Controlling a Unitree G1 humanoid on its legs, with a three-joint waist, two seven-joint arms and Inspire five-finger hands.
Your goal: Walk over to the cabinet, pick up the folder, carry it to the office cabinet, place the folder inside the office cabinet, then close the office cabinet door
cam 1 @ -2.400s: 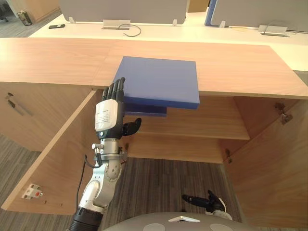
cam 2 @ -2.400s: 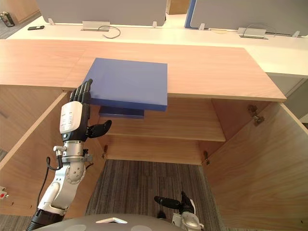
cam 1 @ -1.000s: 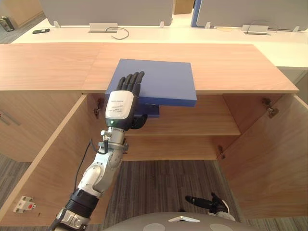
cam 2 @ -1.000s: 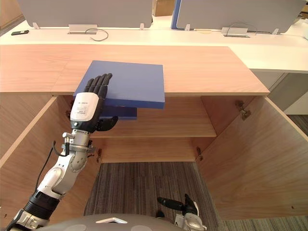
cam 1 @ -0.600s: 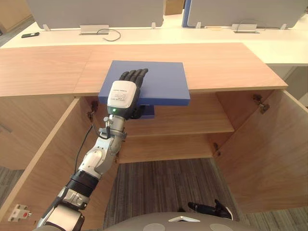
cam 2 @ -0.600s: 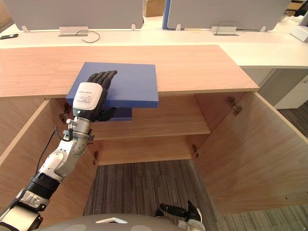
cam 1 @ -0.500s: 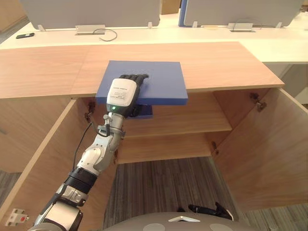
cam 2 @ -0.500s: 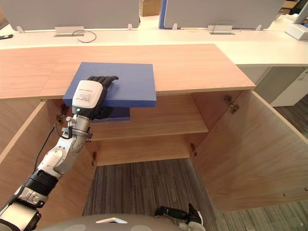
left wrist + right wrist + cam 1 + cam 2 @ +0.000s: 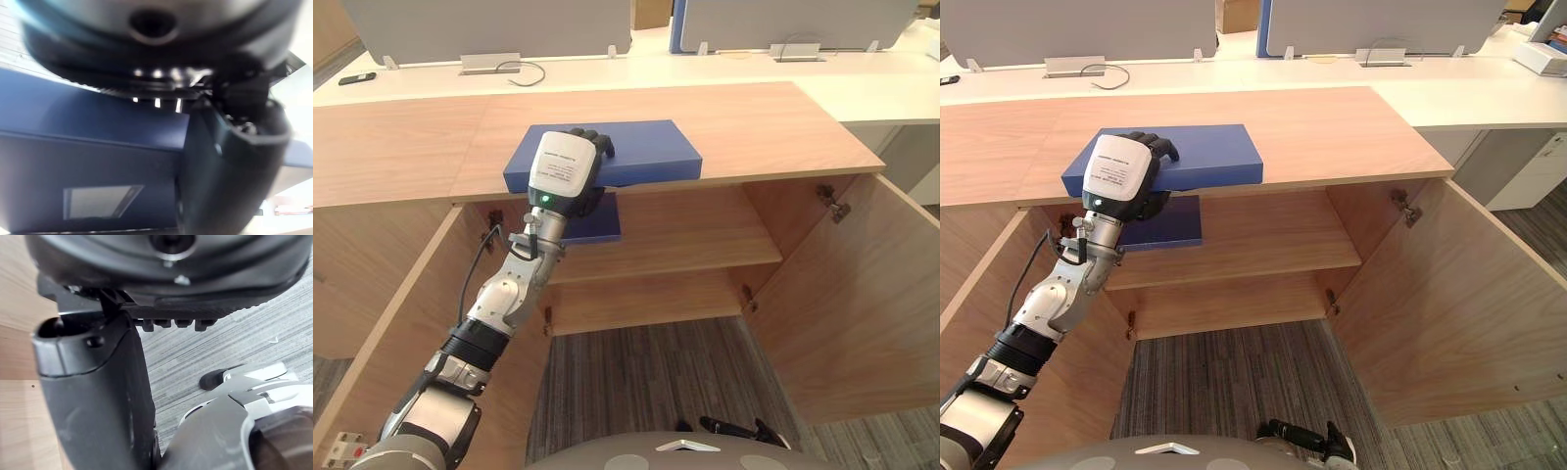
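Gripping the folder point(image 9: 646, 152) at its near edge, left hand point(image 9: 563, 176), fingers point(image 9: 589, 138) above, thumb beneath.

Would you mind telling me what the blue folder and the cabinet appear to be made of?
Folder: probably matte plastic or coated board; uniform blue, no glare. Cabinet: light wood-grain panels, likely laminate or veneer; even streaked grain, smooth satin top.

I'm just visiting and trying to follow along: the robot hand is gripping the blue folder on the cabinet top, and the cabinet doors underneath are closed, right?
Not quite. The left robot hand does grip the blue folder on the cabinet top, but the cabinet doors underneath stand open, not closed, as the left eye view shows.
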